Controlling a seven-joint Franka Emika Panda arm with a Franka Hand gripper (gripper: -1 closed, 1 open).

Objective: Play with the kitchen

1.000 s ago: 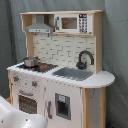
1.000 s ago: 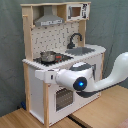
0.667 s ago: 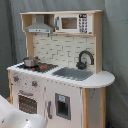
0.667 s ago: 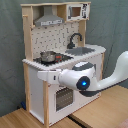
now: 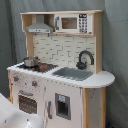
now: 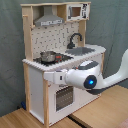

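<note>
The kitchen [image 5: 60,80] is a white and light-wood toy with a grey hood [image 5: 40,25], a small microwave [image 5: 72,22], a black faucet [image 5: 85,57], a sink [image 5: 72,74] and a black stovetop [image 5: 42,66]. A small metal pot [image 5: 31,61] sits on the stovetop. In the second exterior view my white arm [image 6: 90,80] reaches in from the right, across the kitchen's front [image 6: 35,90]. My gripper [image 6: 49,77] is level with the upper edge of the oven door [image 6: 62,97], just below the counter. In the first exterior view only a white part of my arm [image 5: 15,117] shows, at the bottom left.
A grey curtain [image 6: 10,50] hangs behind the kitchen. The kitchen stands on a wooden surface [image 6: 100,112] in the second exterior view. A second door with a dark window [image 5: 62,106] sits beside the oven door.
In the second exterior view my arm's wrist, with its blue light, has shifted slightly right and up. The gripper end stays close to the kitchen's front. The pot has not moved.
</note>
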